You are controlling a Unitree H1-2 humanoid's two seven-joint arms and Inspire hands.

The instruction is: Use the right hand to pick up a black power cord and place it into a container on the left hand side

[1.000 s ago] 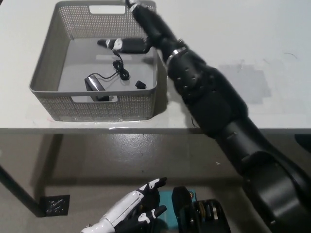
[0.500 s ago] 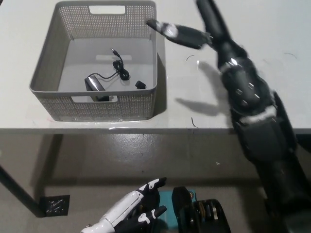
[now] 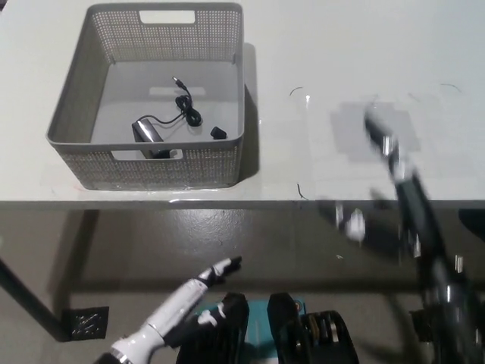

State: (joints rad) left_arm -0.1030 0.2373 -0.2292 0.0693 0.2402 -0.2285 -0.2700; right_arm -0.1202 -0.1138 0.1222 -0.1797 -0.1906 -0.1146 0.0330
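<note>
The black power cord (image 3: 184, 107) lies inside the grey mesh basket (image 3: 74, 89) at the table's left, with its adapter brick (image 3: 148, 131) near the front wall and a small plug (image 3: 218, 132) beside it. Nothing touches it. My black right arm (image 3: 408, 199) is a motion-blurred streak over the table's right front edge. Its hand (image 3: 355, 224) is a dark smear across that edge, well away from the basket, and too blurred to read. My white left hand (image 3: 206, 276) rests low at the bottom left, below the table, holding nothing.
The white table (image 3: 341, 68) runs across the top, and its front edge crosses the picture at mid height. A greyish patch (image 3: 356, 125) marks the tabletop at the right. A dark table leg (image 3: 26, 299) stands on the floor at the lower left.
The right arm has swung out of the basket, to the right and back toward me, leaving the cord inside. The left hand has shifted slightly left and stretched out.
</note>
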